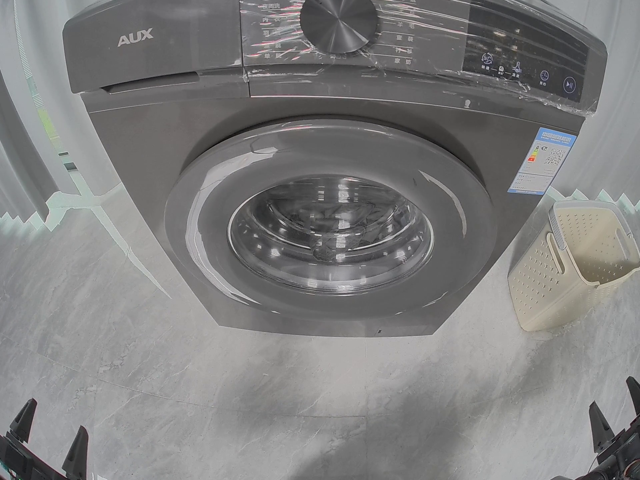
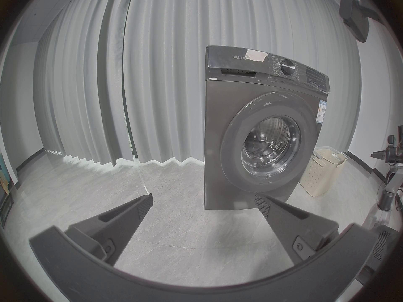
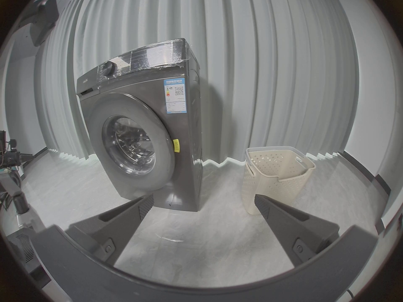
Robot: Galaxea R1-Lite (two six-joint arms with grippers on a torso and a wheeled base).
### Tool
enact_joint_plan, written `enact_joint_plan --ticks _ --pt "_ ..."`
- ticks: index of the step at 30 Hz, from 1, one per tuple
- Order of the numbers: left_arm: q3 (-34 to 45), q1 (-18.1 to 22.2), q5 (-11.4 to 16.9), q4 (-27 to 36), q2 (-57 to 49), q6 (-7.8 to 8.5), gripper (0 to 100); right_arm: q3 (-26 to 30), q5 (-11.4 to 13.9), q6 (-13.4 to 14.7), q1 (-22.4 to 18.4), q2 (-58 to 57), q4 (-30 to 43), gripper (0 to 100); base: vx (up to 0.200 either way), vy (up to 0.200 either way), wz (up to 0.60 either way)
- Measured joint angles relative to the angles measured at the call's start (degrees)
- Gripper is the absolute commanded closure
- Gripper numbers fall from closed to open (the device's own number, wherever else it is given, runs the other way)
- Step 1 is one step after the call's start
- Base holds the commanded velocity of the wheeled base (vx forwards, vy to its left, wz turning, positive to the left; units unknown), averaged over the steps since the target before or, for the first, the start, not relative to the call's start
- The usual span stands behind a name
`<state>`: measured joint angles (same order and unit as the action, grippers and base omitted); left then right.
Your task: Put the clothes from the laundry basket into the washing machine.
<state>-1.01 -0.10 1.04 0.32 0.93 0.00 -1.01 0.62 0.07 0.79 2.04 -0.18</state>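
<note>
Front-loading washing machine (image 1: 320,135) w/ round glass door (image 1: 330,235) shut; cream perforated laundry basket (image 1: 540,281) on the floor just beside the machine's right side, upright. No clothes visible in the part of the basket interior that shows; darker shapes behind the door glass, cannot tell if garments. Left gripper (image 1: 53,418) and right gripper (image 1: 613,398) hang low and well apart from machine and basket, each w/ jaws spread wide and nothing held (cf. left gripper (image 2: 202,198), right gripper (image 3: 202,198) in wrist views). Judged step: either loading is done or the door must be opened first; check the basket bottom before committing. If opening, the yellow tag (image 3: 176,145) on the door's basket-side edge prob. marks the latch side, so the right arm is better placed; approach the rim edge-on, pull outward along the door's arc, keep the left arm out of the swing. Surroundings: grey marble-look floor (image 1: 267,395), pale pleated curtains (image 1: 27,135) behind, control dial (image 1: 339,18) under plastic film, energy label (image 1: 547,161). Obstruction: the shut door itself; basket stands near the latch side, so the right arm's elbow room there is tight.
</note>
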Motion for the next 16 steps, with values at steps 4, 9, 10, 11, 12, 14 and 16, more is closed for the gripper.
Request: enact_joint_plan --ticks 4,9,10,11,12,14,16 --pt "0.0 0.0 0.0 0.0 0.0 0.0 0 0.0 2.05 -0.17 -0.28 -0.77 0.29 0 0.0 0.0 0.0" --pt "0.0 0.0 0.02 -0.02 0.0 0.0 0 0.0 2.08 -0.07 -0.39 -1.18 0.37 0 0.0 0.0 0.0" --pt "0.0 0.0 0.02 -0.02 0.0 0.0 0 0.0 2.08 -0.15 -0.39 -1.22 0.37 0 0.0 0.0 0.0" --pt "0.0 0.0 0.02 0.0 0.0 0.0 0 0.0 2.16 -0.26 -0.39 -1.27 0.37 0 0.0 0.0 0.0" --pt "0.0 0.0 0.02 0.0 0.0 0.0 0 0.0 2.16 -0.29 -0.39 -1.29 0.37 0 0.0 0.0 0.0" --pt "0.0 0.0 0.02 0.0 0.0 0.0 0 0.0 2.17 -0.37 -0.38 -1.33 0.37 0 0.0 0.0 0.0" --pt "0.0 0.0 0.02 0.0 0.0 0.0 0 0.0 2.16 -0.5 -0.38 -1.33 0.37 0 0.0 0.0 0.0"
